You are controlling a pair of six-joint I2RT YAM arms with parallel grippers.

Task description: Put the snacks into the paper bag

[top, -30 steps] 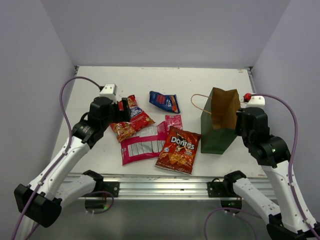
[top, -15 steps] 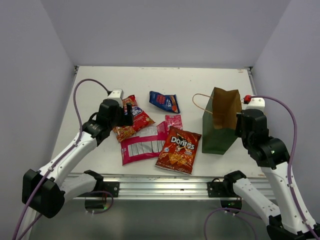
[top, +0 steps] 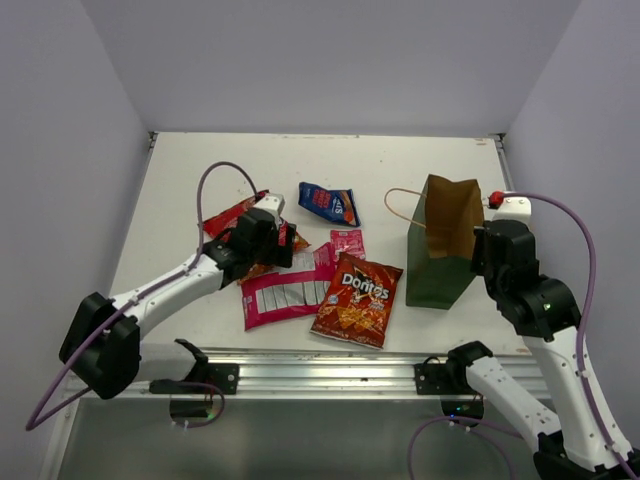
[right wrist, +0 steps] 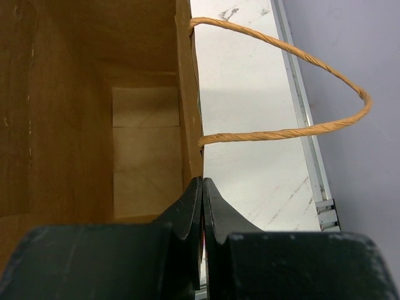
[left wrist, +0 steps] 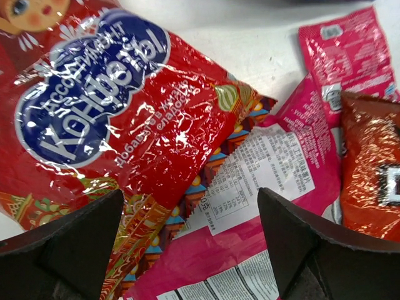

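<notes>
Setting: white bench (top: 420, 160), pale walls on three sides.
Left arm: reaching low from the near-left corner, wrist tipped down. Left end effector (left wrist: 187, 231) spread wide, empty, poised over the red candy bag (left wrist: 106, 106) and the large pink-white packet (left wrist: 250, 181).
Right arm: elbow raised by the right edge. Right end effector (right wrist: 202, 187) pinched on the paper bag (right wrist: 75, 125) wall beside its handle.
Paper bag: upright, mouth open, toward the right edge.
Other snacks: Doritos bag (top: 357, 298) by the near edge; blue bag (top: 328, 202) and small pink sachet (top: 347, 241) mid-bench.

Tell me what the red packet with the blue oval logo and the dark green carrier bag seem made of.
The red packet with the blue oval logo: probably glossy plastic film, crinkled, with glare. The dark green carrier bag: seemingly matte paper, brown inside, creased.
</notes>
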